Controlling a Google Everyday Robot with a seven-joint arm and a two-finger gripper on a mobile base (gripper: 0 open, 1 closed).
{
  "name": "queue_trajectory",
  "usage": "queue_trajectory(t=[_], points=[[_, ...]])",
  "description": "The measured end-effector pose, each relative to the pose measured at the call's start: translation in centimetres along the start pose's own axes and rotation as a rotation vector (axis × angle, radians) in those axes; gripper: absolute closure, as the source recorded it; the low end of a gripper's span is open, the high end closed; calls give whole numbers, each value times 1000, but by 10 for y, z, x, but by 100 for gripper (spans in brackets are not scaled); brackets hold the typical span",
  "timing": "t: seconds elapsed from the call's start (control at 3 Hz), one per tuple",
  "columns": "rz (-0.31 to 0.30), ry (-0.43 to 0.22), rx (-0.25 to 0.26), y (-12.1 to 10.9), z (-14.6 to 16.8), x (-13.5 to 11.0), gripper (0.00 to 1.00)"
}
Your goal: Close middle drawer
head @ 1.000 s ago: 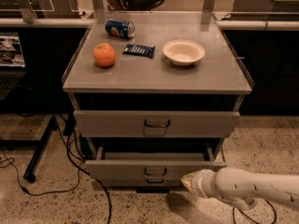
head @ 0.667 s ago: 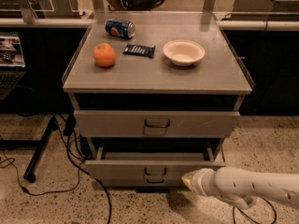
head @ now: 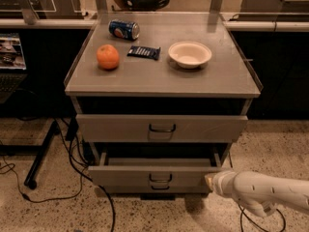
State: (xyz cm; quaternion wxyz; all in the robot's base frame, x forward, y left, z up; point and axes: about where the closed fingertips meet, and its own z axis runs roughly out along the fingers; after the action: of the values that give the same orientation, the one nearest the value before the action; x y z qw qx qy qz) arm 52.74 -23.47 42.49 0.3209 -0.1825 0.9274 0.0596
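Speckled flooring lies under the grey cabinet [head: 159, 81], and your middle drawer [head: 125, 177] stands pulled out of it, its shallow tray showing behind the flat front with the loop handle [head: 160, 178] at its centre. You have the gripper [head: 215, 182] at the right end of that drawer's front, seemingly touching it, probably because a plain push there sends it home without using the handle; whether it is clenched or released you cannot tell

The arm [head: 263, 192] is a smooth, rounded, cream-white shell, thick and tube-like, with a bulging joint underneath. It narrows to the hand [head: 211, 181], a small tan-yellow tip at its left end, low in the view and right of centre.
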Motion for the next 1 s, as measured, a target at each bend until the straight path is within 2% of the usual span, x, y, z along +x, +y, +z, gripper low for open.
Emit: queue_trajectory(t=[0.33,0.67,1.0], points=[[92,1,50,-29,3,-1,100],[147,6,61,-46,13,-8,100],[141,-8,60,-49,19,-36,100]])
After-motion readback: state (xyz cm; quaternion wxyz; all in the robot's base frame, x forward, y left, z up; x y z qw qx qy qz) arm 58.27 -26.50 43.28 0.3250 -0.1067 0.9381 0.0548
